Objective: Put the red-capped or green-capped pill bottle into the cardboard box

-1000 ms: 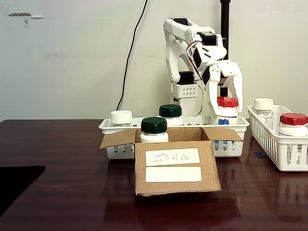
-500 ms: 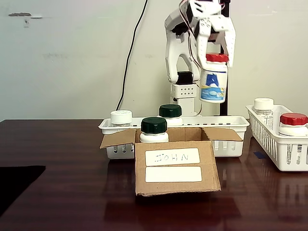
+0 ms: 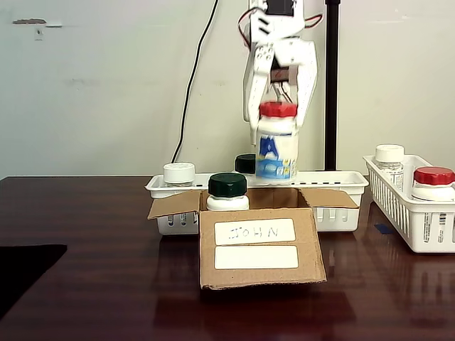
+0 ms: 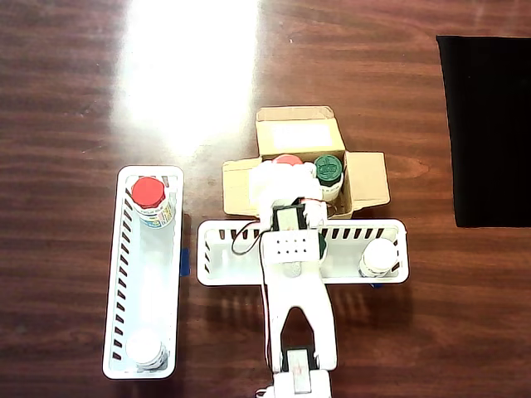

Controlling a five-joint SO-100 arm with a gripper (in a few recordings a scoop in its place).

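My gripper (image 3: 279,114) is shut on the red cap of the pill bottle (image 3: 276,148), a white bottle with a blue-and-white label. The bottle hangs upright just above the open top of the cardboard box (image 3: 256,245). From overhead the red cap of the pill bottle (image 4: 287,160) lies over the box's inside, with the gripper (image 4: 282,178) above it and the cardboard box (image 4: 290,133) spreading its flaps. A green-capped bottle (image 3: 227,190) stands inside the box at the left, and from above that green-capped bottle (image 4: 328,170) is at the right.
Behind the box a white slotted basket (image 3: 334,186) holds a white-capped bottle (image 3: 179,172) and another green-capped bottle (image 3: 244,163). A second basket (image 3: 412,213) at the right holds a white-capped bottle (image 3: 389,160) and a red-capped bottle (image 3: 434,181). A black mat (image 4: 489,124) lies at the table's edge.
The gripper lifted the red-capped bottle out of the basket behind the box, carried it left and forward, and lowered it to just above the box's opening.
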